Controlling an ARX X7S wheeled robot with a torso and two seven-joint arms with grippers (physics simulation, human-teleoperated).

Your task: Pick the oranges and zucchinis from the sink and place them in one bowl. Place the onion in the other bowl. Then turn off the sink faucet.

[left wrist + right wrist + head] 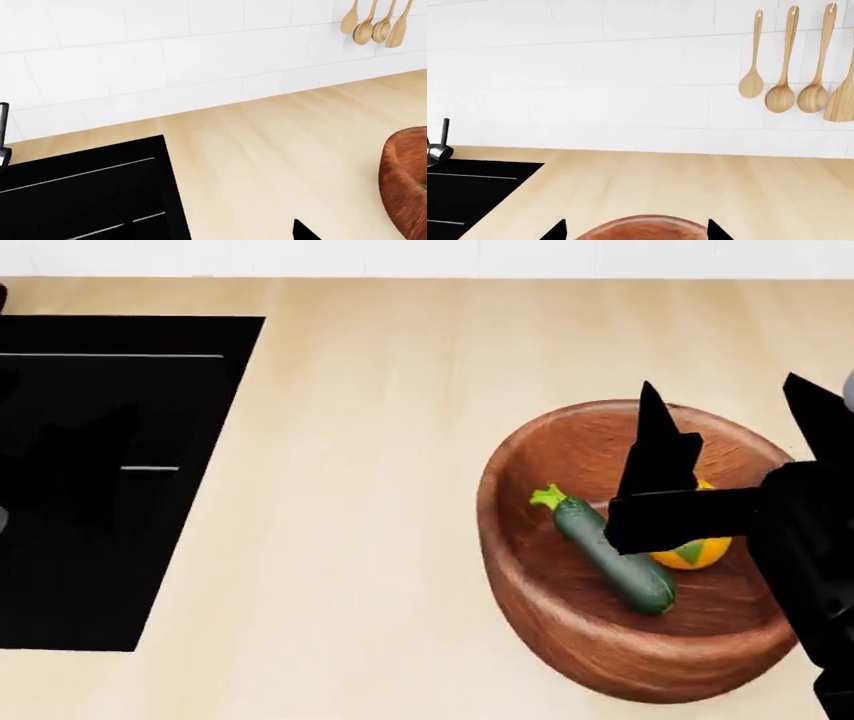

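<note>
A reddish-brown wooden bowl [505,530] stands on the counter to the right of the black sink [120,440]. In it lie the dark green zucchini [607,550] and, partly behind my arm, the orange [694,552]. My right gripper [731,430] hovers open above the bowl with nothing between its fingers; the right wrist view shows the bowl's rim [647,225] between its tips. My left gripper [213,236] shows one fingertip [303,232] set wide; it looks open and empty, over the sink near its right edge. The faucet [437,147] stands behind the sink. Neither the onion nor the other bowl is in view.
Wooden spoons [780,95] hang on the white tiled wall behind the counter. Light wooden countertop [360,490] runs between sink and bowl.
</note>
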